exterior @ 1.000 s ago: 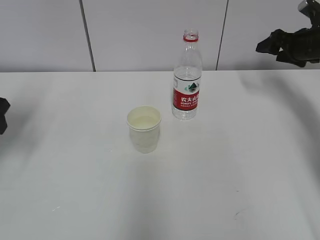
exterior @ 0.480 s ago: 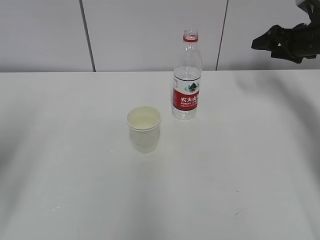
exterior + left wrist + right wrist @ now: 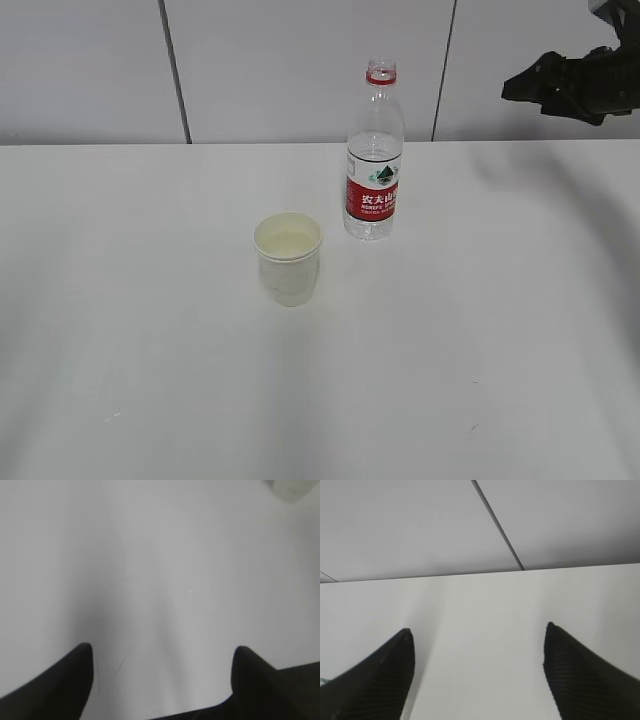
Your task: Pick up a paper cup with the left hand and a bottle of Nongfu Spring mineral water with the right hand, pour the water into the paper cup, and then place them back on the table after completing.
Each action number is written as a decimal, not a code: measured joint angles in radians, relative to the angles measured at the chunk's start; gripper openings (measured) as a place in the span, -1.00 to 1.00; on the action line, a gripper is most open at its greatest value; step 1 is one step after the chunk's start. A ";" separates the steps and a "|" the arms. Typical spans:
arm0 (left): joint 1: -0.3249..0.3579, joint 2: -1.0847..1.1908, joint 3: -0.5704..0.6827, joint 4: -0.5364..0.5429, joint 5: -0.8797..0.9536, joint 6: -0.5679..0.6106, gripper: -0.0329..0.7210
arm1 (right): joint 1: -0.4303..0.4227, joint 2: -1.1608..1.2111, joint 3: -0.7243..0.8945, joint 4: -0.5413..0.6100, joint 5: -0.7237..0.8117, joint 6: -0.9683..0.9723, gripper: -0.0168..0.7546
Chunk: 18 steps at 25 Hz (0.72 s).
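Observation:
A white paper cup (image 3: 288,260) stands upright on the white table (image 3: 150,350) near the middle. A clear Nongfu Spring bottle (image 3: 374,160) with a red label and red neck ring, no cap, stands upright just behind and to the right of the cup. My right gripper (image 3: 520,88) hovers high at the far right, well away from the bottle; in the right wrist view (image 3: 477,635) it is open and empty. My left gripper (image 3: 162,652) is open and empty over bare table, out of the exterior view. The cup's edge (image 3: 292,487) shows at the top right of the left wrist view.
A grey panelled wall (image 3: 300,60) with dark vertical seams runs along the table's far edge. Faint scuff marks (image 3: 472,428) lie on the table near the front.
My left gripper, at the left edge one second ago, has left the exterior view. My right gripper has risen slightly at the far right. Cup and bottle have not moved.

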 joint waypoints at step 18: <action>0.000 -0.419 0.038 0.033 0.077 -0.204 0.47 | 0.000 0.000 0.000 0.000 -0.032 -0.028 0.58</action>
